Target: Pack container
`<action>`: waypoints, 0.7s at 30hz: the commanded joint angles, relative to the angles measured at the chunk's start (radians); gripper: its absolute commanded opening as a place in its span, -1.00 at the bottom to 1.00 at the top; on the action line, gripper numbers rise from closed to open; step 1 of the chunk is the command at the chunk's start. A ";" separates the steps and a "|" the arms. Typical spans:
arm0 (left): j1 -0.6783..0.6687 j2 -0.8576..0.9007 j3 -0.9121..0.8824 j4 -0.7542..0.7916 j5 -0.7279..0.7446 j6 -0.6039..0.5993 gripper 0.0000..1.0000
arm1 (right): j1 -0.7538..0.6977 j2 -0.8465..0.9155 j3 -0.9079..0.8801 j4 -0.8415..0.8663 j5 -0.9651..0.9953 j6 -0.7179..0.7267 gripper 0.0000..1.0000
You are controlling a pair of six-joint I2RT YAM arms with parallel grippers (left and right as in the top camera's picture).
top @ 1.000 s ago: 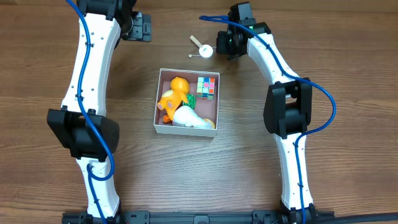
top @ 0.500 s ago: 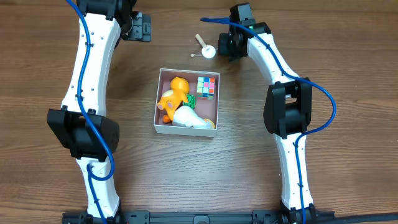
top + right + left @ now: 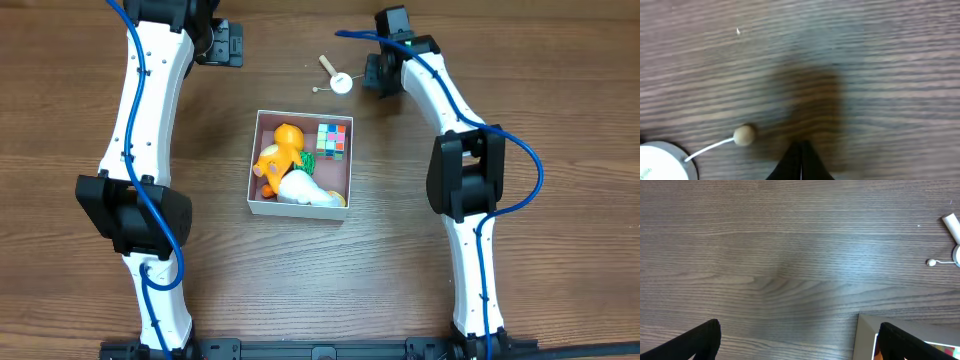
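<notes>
The container (image 3: 299,207), a shallow white-walled box with a reddish-brown inside, sits mid-table. It holds an orange toy (image 3: 277,152), a coloured cube (image 3: 331,139) and a white toy (image 3: 305,189). Its corner shows in the left wrist view (image 3: 865,330). A small white disc toy (image 3: 341,83) with a wooden handle and a bead on a string lies behind the container. My right gripper (image 3: 370,78) is shut and empty just right of it; the bead (image 3: 744,135) lies left of its tips (image 3: 801,150). My left gripper (image 3: 224,45) is open and empty at the far left (image 3: 800,345).
The disc toy's handle (image 3: 951,224) and bead (image 3: 930,262) show at the right edge of the left wrist view. Both white arms run down the table's sides. Bare wood surrounds the container.
My right gripper has moved a little to the right. The white disc toy has shifted slightly right as well. The left arm has not moved.
</notes>
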 commanded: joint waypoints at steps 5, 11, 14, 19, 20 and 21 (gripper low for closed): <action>0.005 0.007 0.019 0.004 -0.013 0.008 1.00 | -0.011 0.015 0.050 0.159 -0.097 0.016 -0.92; 0.005 0.007 0.019 0.004 -0.013 0.008 1.00 | 0.021 0.015 0.064 0.197 -0.352 -0.002 -0.92; 0.005 0.007 0.019 0.004 -0.013 0.008 1.00 | 0.072 0.015 0.056 0.176 -0.352 -0.018 -0.92; 0.005 0.007 0.019 0.004 -0.013 0.008 1.00 | 0.105 0.015 0.018 0.170 -0.282 -0.018 -0.92; 0.005 0.007 0.019 0.004 -0.013 0.008 1.00 | 0.105 0.015 0.018 0.170 -0.282 -0.018 -0.92; 0.005 0.007 0.019 0.004 -0.013 0.008 1.00 | 0.105 0.015 0.018 0.169 -0.282 -0.018 -0.92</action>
